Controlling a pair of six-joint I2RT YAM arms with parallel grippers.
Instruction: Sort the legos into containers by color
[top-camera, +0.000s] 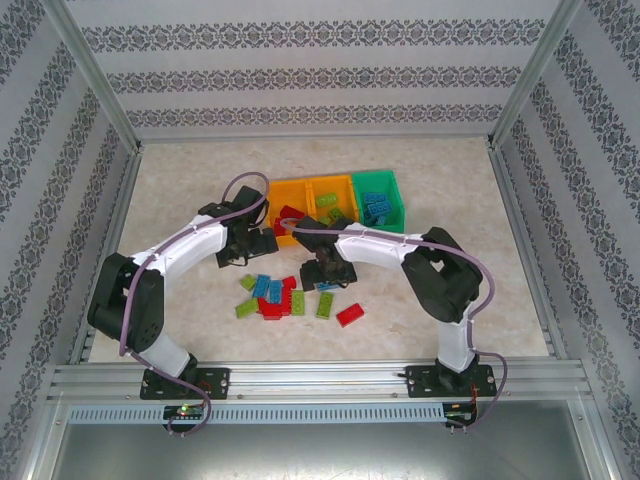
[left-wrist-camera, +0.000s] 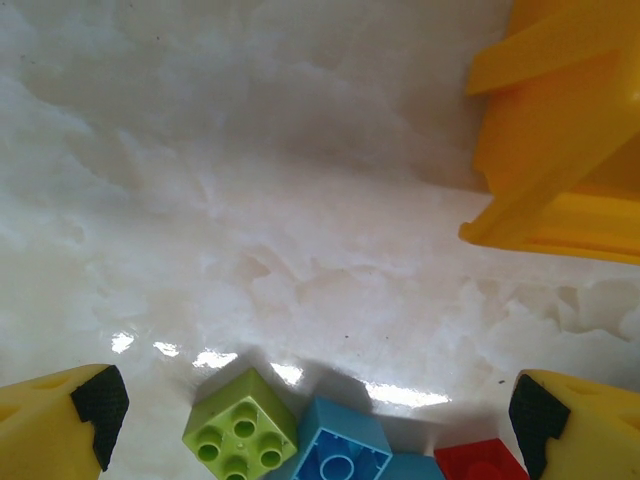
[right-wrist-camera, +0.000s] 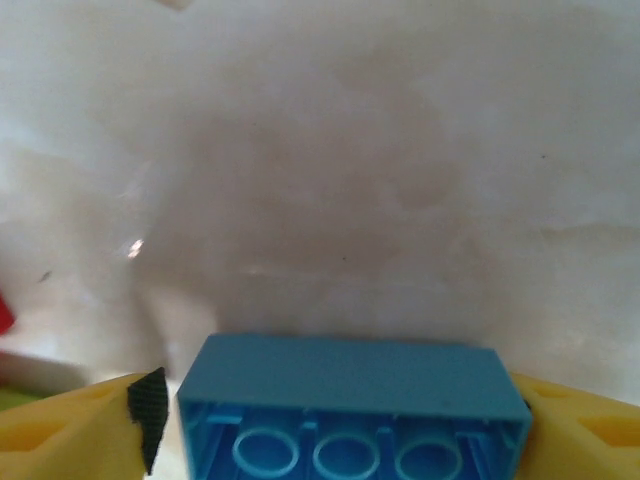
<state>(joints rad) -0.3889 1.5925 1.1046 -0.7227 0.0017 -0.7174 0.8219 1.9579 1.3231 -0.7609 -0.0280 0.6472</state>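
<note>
Blue brick (right-wrist-camera: 355, 380) lies upside down, hollow underside toward the right wrist camera, between the yellow fingers (right-wrist-camera: 70, 435) of the right gripper (right-wrist-camera: 350, 430). The right-hand finger is against it, a thin sliver shows at the left pad, and it is not clamped yet. From above, the right gripper (top-camera: 328, 274) is down at the far edge of the loose legos (top-camera: 280, 296), a mixed red, green and blue heap on the pale surface (top-camera: 180, 200) between the two arms, with one red brick (top-camera: 350, 314) lying a bit to the right of the heap. Left gripper (top-camera: 248, 246) sits low, just behind the heap's left end and near the left orange bin (top-camera: 282, 190). Its wrist view shows the left gripper (left-wrist-camera: 315, 405) spread wide with nothing gripped, and a green brick (left-wrist-camera: 240, 435), a blue one (left-wrist-camera: 335, 455) and a red one (left-wrist-camera: 480, 462) below, orange bin corner (left-wrist-camera: 560, 150) upper right. Bins stand in a touching row at the back: the left orange bin with red pieces, the middle orange bin (top-camera: 331, 183) with green pieces, and the green bin (top-camera: 380, 180) with blue pieces.
</note>
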